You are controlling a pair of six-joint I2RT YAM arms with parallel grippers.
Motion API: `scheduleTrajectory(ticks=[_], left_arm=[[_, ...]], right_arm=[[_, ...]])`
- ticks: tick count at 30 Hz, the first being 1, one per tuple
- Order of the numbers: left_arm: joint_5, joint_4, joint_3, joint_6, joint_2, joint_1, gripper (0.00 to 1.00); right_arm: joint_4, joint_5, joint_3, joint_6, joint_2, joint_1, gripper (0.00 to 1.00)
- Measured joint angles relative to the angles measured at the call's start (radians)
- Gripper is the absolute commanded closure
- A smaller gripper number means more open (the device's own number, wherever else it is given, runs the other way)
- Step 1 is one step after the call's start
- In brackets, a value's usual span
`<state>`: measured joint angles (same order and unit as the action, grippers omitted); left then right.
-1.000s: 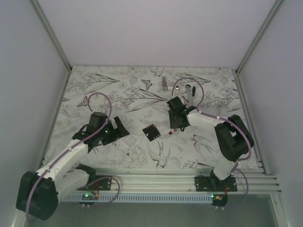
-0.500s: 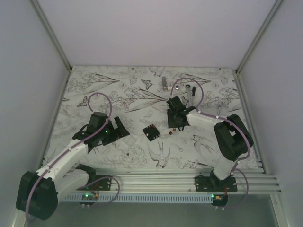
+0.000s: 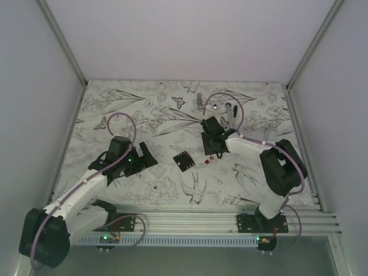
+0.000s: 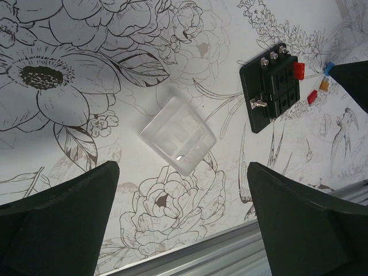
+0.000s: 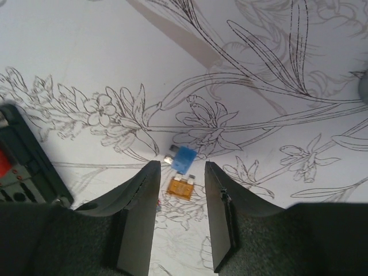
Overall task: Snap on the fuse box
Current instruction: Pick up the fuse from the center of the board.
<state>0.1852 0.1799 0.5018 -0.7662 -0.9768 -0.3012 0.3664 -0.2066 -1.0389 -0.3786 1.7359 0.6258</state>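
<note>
Watch the right gripper first. Its tips hang right over two loose fuses, a blue fuse and an orange fuse, and the gap between the jaws is narrow. If you close or drop from here, a fingertip could catch a fuse by its edge and flick it across the table. It could also shove the fuse against the fuse box, which lies just to the left of that gripper, in the middle of the table. The box is not held down by anything, so any sideways push will probably slide or turn it.

The second risk is the clear cover. It lies flat, near the box but apart from it and turned at a different angle. If it is meant to snap onto the box and you press it down askew, it will likely jam on one corner or skate the box away.

The right jaws are slightly apart and hold nothing. From the wrist view I cannot tell whether the tips touch the table.

The left gripper is spread wide and empty, and it hovers over the clear cover without touching it.
</note>
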Motion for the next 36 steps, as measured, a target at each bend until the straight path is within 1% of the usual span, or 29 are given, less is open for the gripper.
scheduleTrajectory(ticks=[5,12,18,22,30,33,36], left_arm=[[0.0,0.0,0.0,0.0,0.0,0.0,0.0],[0.0,0.0,0.0,0.001,0.002,0.0,0.0],[0.001,0.0,0.0,0.001,0.004,0.0,0.0],[0.001,0.0,0.0,0.002,0.015,0.0,0.0],[0.001,0.0,0.0,0.005,0.015,-0.001,0.0],[0.001,0.0,0.0,0.005,0.014,-0.001,0.0],[0.001,0.0,0.0,0.008,0.014,-0.001,0.0]], right_arm=[[0.025,0.002,0.0,0.122,-0.003,-0.002,0.59],[0.037,0.107,-0.002,0.346,-0.053,-0.04,0.59],[0.036,0.198,-0.028,0.471,-0.04,-0.054,0.54],[0.036,0.24,-0.032,0.511,-0.01,-0.055,0.52],[0.038,0.259,-0.044,0.537,0.053,-0.055,0.5],[0.037,0.269,-0.044,0.54,0.053,-0.055,0.51],[0.04,0.28,-0.044,0.54,0.053,-0.055,0.54]])
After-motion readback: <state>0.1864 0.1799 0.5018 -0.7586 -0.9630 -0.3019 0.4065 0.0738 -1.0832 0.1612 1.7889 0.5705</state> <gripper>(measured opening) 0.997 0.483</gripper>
